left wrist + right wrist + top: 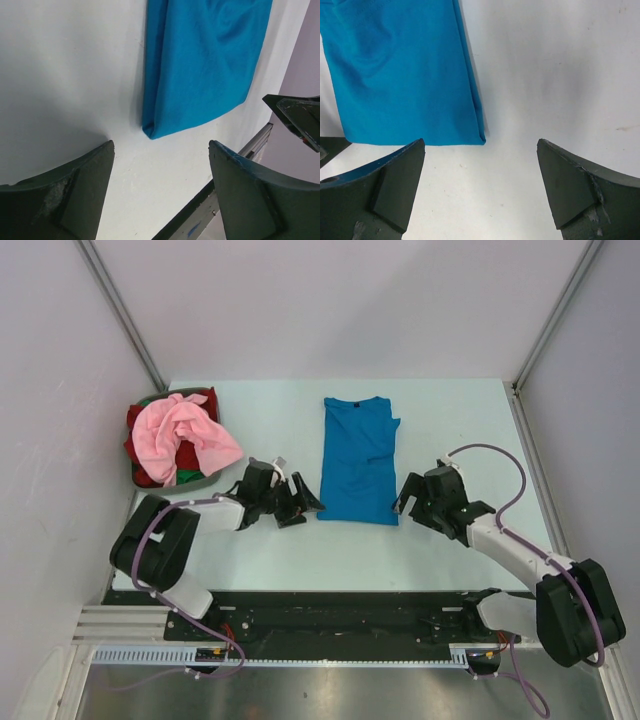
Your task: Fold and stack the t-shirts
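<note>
As it lies folded lengthwise, the blue t-shirt (358, 460) is plain.

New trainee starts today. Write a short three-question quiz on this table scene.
1. True or false: the blue shirt lies on the table between the left gripper and the right gripper.
2. Where is the pink shirt? A: on the blue shirt. B: heaped in the basket. C: in a gripper.
3. Fill in: both grippers' jaws stand ____.
Key: 1 true; 2 B; 3 open.
</note>
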`<state>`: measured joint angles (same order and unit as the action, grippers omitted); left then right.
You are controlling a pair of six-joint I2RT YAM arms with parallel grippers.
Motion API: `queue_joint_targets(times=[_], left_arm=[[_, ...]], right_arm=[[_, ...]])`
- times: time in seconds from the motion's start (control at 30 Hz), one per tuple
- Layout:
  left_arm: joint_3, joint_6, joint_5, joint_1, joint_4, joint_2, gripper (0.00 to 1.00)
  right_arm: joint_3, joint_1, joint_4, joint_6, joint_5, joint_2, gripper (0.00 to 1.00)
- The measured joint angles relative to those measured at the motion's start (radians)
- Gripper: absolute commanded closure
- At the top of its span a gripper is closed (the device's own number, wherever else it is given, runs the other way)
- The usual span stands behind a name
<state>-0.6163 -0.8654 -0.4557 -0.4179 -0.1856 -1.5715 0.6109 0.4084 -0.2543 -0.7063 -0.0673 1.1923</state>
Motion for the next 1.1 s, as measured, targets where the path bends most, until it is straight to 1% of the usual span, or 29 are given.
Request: queue_joint_targets(times=[0.03, 0.1, 0.2, 0.23, 0.3, 0.33, 0.4, 0.43, 0.5, 0.53, 0.7, 0.9, 1.0, 1.03, 1.1], left_arm=[[-0.007, -0.004, 0.001, -0.006, -0.002, -0.011, 0.23], [-0.029, -0.008, 0.001, -0.022, 0.0, -0.036, 0.26], [-0.057, -0.007, 0.006, -0.045, 0.0, -0.072, 0.37], [-0.063, -0.008, 0.007, -0.05, 0.0, -0.081, 0.44], [-0.071, -0.008, 0.008, -0.055, -0.002, -0.1, 0.5], [-0.072, -0.01, 0.008, -0.057, -0.003, -0.108, 0.6], [-0.072, -0.016, 0.005, -0.057, -0.013, -0.122, 0.71], [-0.072, -0.014, 0.009, -0.059, -0.014, -0.131, 0.84], [-0.072, -0.015, 0.008, -0.059, -0.023, -0.151, 0.96], [-0.072, -0.019, 0.007, -0.06, -0.027, -0.159, 1.0], [-0.072, -0.025, -0.009, -0.061, -0.055, -0.172, 1.0], [-0.066, -0.026, -0.011, -0.061, -0.072, -0.174, 1.0], [-0.06, -0.026, -0.011, -0.061, -0.082, -0.172, 1.0], [-0.058, -0.026, -0.011, -0.061, -0.084, -0.171, 1.0], [-0.053, -0.026, -0.01, -0.061, -0.089, -0.168, 1.0]], right_arm=[[-0.005, 0.0, -0.002, -0.001, 0.0, -0.01, 0.02], [-0.013, -0.003, -0.003, -0.001, 0.0, -0.022, 0.02], [-0.026, -0.01, -0.003, -0.001, 0.003, -0.03, 0.02], [-0.032, -0.012, -0.003, -0.001, 0.004, -0.031, 0.02], [-0.043, -0.016, -0.004, -0.001, 0.005, -0.031, 0.02], [-0.048, -0.016, -0.004, -0.001, 0.005, -0.031, 0.02], [-0.055, -0.018, -0.003, -0.001, 0.005, -0.031, 0.02], [-0.059, -0.018, -0.002, -0.001, 0.006, -0.031, 0.02], [-0.068, -0.02, 0.002, -0.002, 0.009, -0.031, 0.02], [-0.074, -0.022, 0.008, -0.002, 0.014, -0.031, 0.02], [-0.113, -0.039, 0.057, -0.019, 0.042, -0.026, 0.02], [-0.153, -0.045, 0.175, -0.063, 0.088, -0.006, 0.05], [-0.171, -0.045, 0.264, -0.095, 0.111, 0.021, 0.12], [-0.173, -0.044, 0.29, -0.106, 0.119, 0.033, 0.19], [-0.175, -0.043, 0.342, -0.126, 0.139, 0.064, 0.28]])
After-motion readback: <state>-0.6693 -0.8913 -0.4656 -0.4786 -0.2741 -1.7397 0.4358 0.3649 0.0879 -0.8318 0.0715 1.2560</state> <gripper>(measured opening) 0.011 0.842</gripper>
